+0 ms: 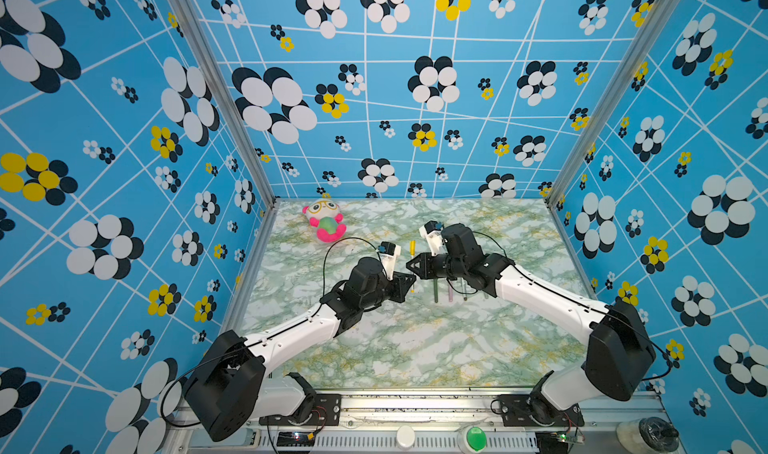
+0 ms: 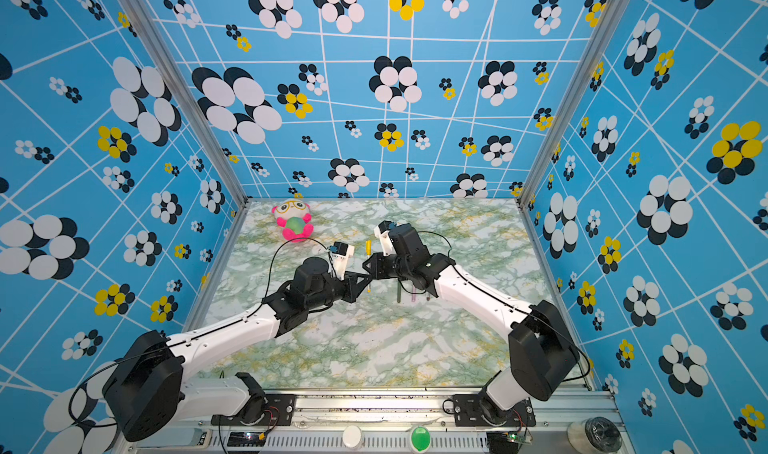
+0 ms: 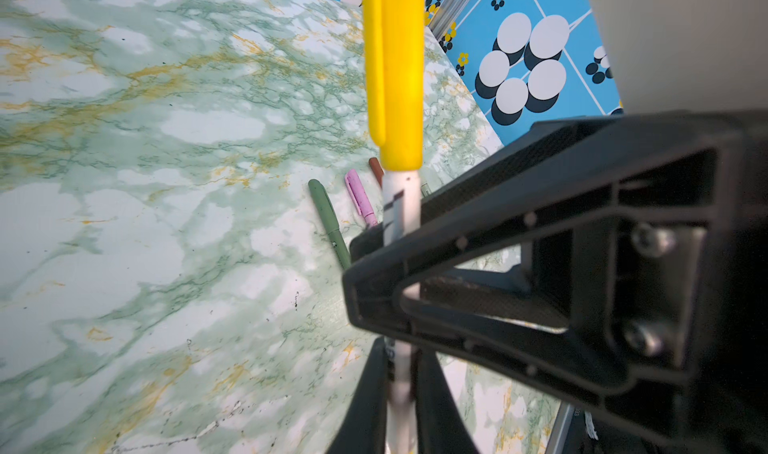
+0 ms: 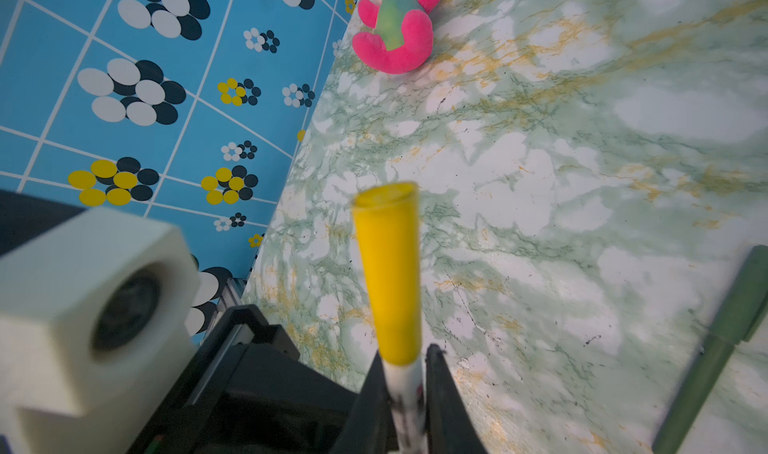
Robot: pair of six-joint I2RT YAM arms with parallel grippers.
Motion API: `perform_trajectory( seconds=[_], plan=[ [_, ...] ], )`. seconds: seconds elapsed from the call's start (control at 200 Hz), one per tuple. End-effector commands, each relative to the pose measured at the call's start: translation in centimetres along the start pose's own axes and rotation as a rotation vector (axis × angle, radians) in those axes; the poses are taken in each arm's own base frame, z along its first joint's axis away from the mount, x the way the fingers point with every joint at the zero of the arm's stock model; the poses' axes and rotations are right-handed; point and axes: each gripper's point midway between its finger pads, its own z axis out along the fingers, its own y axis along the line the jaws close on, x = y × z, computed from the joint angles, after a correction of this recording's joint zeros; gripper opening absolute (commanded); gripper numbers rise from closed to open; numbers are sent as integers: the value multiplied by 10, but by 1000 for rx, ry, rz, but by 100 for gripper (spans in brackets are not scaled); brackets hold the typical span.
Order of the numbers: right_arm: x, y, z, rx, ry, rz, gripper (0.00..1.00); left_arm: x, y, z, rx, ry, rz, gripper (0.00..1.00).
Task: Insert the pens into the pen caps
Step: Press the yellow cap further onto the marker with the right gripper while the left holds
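Note:
A white pen [image 3: 401, 206] wearing the yellow pen cap [image 1: 412, 248] is held above the table's middle, cap end toward the back wall. My left gripper [image 1: 410, 280] is shut on the pen's lower body [image 3: 402, 381]. My right gripper [image 1: 409, 265] is shut on the same pen just below the yellow cap [image 4: 390, 273], and its black fingers [image 3: 478, 231] cross the left wrist view. Other pens lie side by side on the table under the right arm: a green one [image 3: 330, 223], a pink one [image 3: 360, 198] and a brown-ended one [image 3: 376, 169].
A pink and white plush toy [image 1: 324, 221] lies at the back left of the marble-patterned table [image 1: 415, 348]. Patterned blue walls close in the left, back and right sides. The left wrist camera housing [image 4: 83, 306] sits close to the right gripper.

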Motion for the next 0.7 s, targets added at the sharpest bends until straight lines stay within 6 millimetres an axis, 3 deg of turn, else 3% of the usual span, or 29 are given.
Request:
perform_trajectory(
  seconds=[0.0,0.25,0.37,0.695],
  plan=[
    [0,5,-9,-11,-7,-18,12,-13,-3,3,-5,-41,-4,0],
    [-6,7,-13,-2,-30,-28,8,-10,-10,5,36,-18,-2,0],
    [-9,10,-14,-9,-36,-35,8,-4,-12,7,57,8,-6,14],
    [-8,16,-14,-42,-25,-31,8,-2,-11,12,57,18,-7,24]
  ],
)
